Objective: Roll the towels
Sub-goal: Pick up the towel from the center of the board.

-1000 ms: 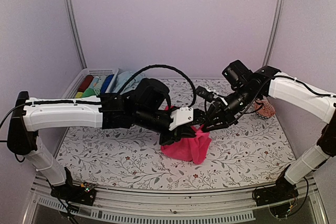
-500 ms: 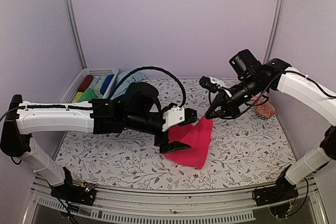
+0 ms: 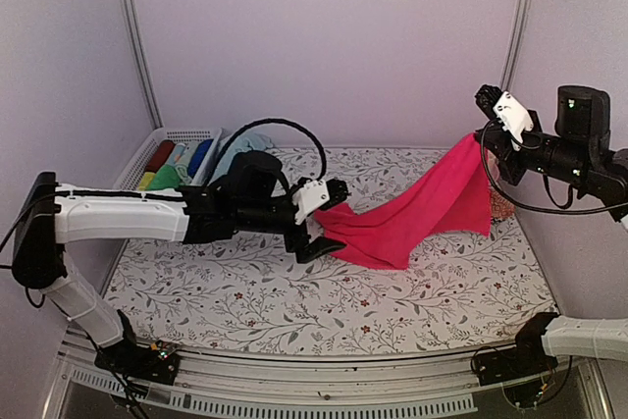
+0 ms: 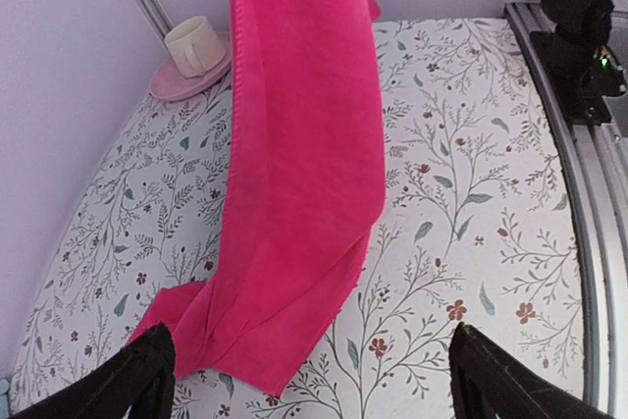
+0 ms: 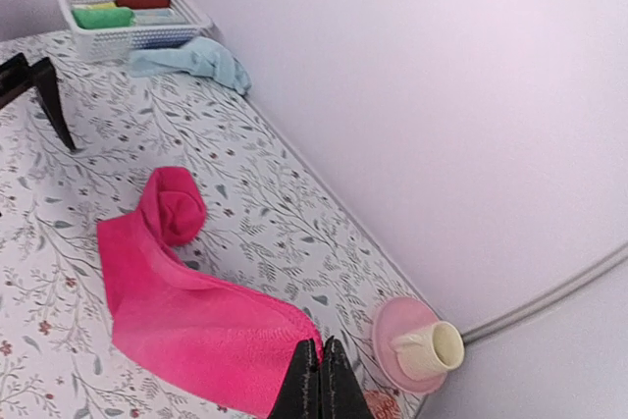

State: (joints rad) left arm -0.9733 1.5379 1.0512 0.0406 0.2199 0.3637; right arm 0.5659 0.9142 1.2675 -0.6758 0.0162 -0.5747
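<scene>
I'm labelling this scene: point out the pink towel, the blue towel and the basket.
pink towel (image 3: 422, 208), top view, middle of the hanging span.
blue towel (image 5: 196, 61), right wrist view, middle of the heap.
basket (image 3: 186, 131), top view, far rim.

The pink towel (image 4: 294, 174) is seen hung from above, with its lower end laid crumpled on the flowery counter (image 4: 461, 193), beyond and below the wide-open left end effector (image 4: 309, 365). A cup (image 4: 196, 43) is parked on a pink saucer (image 4: 182, 83) at the counter's edge by the wall.

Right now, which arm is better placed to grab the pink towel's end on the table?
Likely left: the left gripper is open beside that end; the right gripper holds the pink towel up by its other end.
</scene>
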